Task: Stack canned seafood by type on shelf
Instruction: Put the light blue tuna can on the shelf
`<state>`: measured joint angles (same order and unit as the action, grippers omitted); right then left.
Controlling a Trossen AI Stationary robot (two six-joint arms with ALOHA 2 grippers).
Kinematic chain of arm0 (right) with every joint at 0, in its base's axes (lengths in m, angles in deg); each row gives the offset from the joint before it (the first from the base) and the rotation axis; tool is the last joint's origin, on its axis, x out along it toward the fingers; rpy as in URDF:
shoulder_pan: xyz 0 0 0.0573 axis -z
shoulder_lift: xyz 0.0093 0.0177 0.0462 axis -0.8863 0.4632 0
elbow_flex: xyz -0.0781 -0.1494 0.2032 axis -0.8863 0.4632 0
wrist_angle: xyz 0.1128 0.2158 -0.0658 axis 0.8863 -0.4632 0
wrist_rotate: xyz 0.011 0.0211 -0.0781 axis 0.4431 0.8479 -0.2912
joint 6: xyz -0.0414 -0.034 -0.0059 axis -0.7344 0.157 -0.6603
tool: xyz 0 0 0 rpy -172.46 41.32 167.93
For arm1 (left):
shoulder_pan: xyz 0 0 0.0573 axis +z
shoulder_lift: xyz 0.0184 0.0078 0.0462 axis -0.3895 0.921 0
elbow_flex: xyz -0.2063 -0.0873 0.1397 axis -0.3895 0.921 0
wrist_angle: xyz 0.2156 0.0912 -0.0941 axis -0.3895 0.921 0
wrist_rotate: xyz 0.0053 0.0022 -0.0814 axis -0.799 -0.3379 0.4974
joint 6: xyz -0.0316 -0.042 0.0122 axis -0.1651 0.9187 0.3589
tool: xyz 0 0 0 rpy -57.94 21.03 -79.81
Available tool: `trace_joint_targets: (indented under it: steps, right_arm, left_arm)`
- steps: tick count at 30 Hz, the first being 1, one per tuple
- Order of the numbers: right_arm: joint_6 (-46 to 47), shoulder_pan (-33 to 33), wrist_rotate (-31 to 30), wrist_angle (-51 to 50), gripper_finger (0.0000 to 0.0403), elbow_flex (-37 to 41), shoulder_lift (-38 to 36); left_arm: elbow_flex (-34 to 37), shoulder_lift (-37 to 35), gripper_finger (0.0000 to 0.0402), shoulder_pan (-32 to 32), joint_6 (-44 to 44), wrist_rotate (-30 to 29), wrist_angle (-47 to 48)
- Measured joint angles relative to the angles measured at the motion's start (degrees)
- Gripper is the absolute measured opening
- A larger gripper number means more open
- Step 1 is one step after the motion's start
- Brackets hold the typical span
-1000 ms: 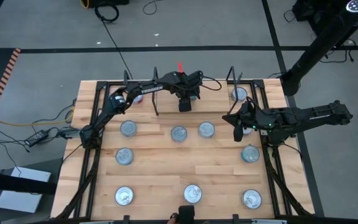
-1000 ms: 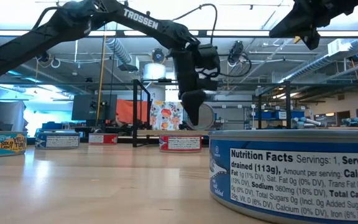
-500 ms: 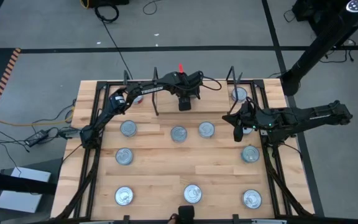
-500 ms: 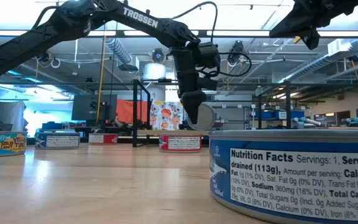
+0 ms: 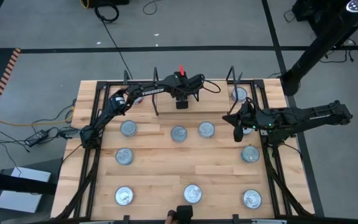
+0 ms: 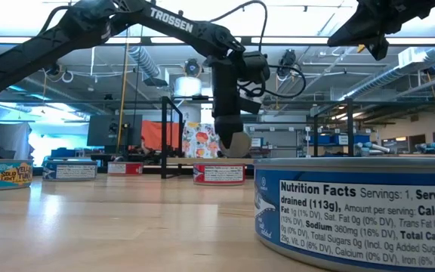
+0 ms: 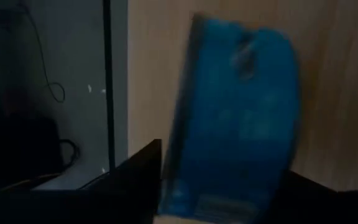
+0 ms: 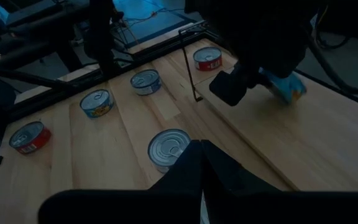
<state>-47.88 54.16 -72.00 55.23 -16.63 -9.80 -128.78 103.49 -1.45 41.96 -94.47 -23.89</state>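
Your left claw (image 5: 182,103) hangs over the shelf (image 5: 210,102) at the worktop's (image 5: 160,165) far edge, grasping a blue tin (image 7: 232,118) tilted on its edge; other tins (image 5: 178,133) lie spread across the worktop; your right claw (image 5: 237,132) hovers clenched, holding nothing.

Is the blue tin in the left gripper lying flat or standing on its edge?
On its edge. The low view shows the blue tin edgewise in the left gripper, just above the shelf.
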Motion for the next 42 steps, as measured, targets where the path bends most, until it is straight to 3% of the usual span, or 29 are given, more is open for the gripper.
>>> trace_joint_targets:
  steps: [3, 7, 29, 36, 42]
  right_arm:
    - [0.0, 0.0, 0.2, 0.0, 0.0011, 0.0, 0.0]
    - [0.0, 0.0, 0.2, 0.0, 0.0011, 0.0, 0.0]
    - [-1.1, 0.0, 1.8, 0.0, 0.0013, 0.0, 0.0]
    - [-1.7, 0.0, 1.8, 0.0, 0.0013, 0.0, 0.0]
    - [-2.5, 0.0, 1.8, 0.0, 0.0013, 0.0, 0.0]
  left_arm:
    - [0.6, 0.2, 0.0234, -0.1, 0.5, 0.2, 0.6]
    - [0.7, 0.3, 0.0261, -0.3, 1.6, 2.1, 0.9]
    - [-2.2, 0.2, 0.0268, 1.0, 10.9, 21.3, 3.9]
    - [-2.2, 0.2, 0.0268, 1.7, 10.4, 20.8, 3.5]
    - [-2.5, 0.2, 0.0260, -0.3, 4.3, 11.2, 4.0]
